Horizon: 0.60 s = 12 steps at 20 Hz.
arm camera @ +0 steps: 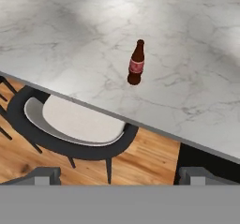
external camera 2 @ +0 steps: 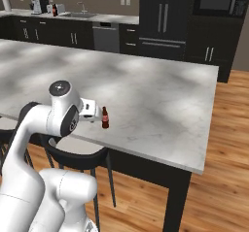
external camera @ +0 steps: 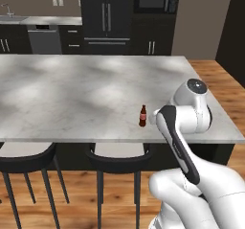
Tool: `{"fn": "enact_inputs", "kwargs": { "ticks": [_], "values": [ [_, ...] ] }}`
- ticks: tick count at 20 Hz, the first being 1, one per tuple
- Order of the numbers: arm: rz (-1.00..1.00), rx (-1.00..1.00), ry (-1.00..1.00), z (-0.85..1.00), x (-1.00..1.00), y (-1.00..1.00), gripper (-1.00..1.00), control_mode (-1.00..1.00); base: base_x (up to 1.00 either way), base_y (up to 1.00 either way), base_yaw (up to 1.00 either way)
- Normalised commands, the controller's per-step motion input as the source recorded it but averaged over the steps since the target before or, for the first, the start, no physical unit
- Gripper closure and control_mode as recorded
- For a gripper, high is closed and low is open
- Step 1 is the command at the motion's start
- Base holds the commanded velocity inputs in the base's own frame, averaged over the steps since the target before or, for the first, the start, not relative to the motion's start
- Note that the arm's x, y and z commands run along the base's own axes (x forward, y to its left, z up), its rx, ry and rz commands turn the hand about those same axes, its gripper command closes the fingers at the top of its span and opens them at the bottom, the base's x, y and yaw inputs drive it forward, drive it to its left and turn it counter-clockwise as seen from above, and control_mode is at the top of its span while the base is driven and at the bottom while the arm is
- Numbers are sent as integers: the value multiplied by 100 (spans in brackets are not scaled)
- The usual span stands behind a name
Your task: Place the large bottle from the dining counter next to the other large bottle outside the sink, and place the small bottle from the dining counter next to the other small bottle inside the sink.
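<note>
Your hand (arm camera: pixel 120 175) hangs just off the near edge of the long pale grey-white marble tabletop (external camera: pixel 86 94), out over a black stool with a pale seat (arm camera: pixel 77 124), and its two dark fingertips (arm camera: pixel 44 174) stand far apart with nothing between them, so count it as wide and empty. Ahead of the hand and a little above its line, the tiny brown cola bottle with the red label (arm camera: pixel 136 63) stands upright on the tabletop, close to that near edge and alone on the marble; from the base cameras it sits just beyond the wrist (external camera: pixel 142 116) (external camera 2: pixel 104 118). Expect it to be light, rigid and smooth, probably glass or hard plastic, with a narrow base, so a glancing touch could tip it or send it rolling off the edge onto the wood floor (external camera 2: pixel 219 177). Take it on the body at the label band, where the sides run straight, and keep clear of the tapering neck, where the fingers would slide upward. Close gently and evenly; with so small a thing, one finger landing first will push it over. There is plenty of bare marble behind and to both sides of the bottle for the approach, but the tabletop's edge lies between the hand and the bottle, so come in above the slab, not level with it. The stool below leaves little room to drop lower.
</note>
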Motion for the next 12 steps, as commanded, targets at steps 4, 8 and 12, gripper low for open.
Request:
{"fn": "enact_inputs", "kwargs": {
  "ticks": [4, 8, 12],
  "values": [
    [-2, -3, -2, -3, 0, 0, -100, -100, 0, 0, 0],
    [-1, -1, 0, -7, 11, 0, -100, -100, 0, 0, 0],
    [0, 0, 0, -10, 23, 0, -100, -100, 0, 0, 0]
  ]
}}
